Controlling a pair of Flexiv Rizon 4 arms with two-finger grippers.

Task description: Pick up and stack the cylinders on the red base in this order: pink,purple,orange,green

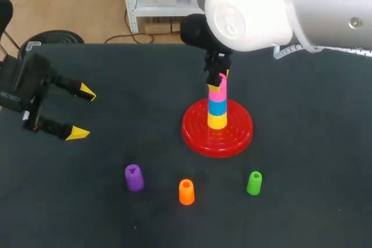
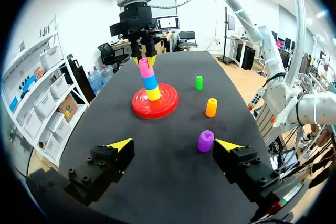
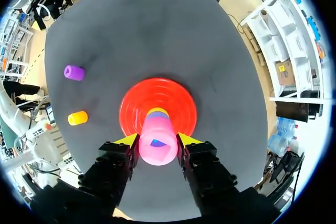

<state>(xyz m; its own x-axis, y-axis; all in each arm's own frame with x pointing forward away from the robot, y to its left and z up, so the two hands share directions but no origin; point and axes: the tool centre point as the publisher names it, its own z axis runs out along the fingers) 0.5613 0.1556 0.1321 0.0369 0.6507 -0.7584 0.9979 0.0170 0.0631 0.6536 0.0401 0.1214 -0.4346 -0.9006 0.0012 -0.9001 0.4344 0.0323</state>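
Right hand point(image 1: 218, 79): over the middle of the red base point(image 1: 197, 137), fingers closed on the pink cylinder point(image 1: 218, 91) from two sides. Right wrist view confirms both yellow tips against its sides.
Pink cylinder: top of the column on the base, directly over a blue piece point(image 1: 217, 107), which sits on a yellow piece point(image 1: 217, 121). It looks slightly tilted.
Left hand point(image 1: 82, 113): at the left side of the dark surface point(image 1: 116, 213), fingers spread wide, nothing between them, well apart from the base.
Loose on the surface, in a row in front of the base: purple cylinder point(image 1: 134, 177), orange cylinder point(image 1: 186, 191), green cylinder point(image 1: 254, 182). All three upright and apart from one another.
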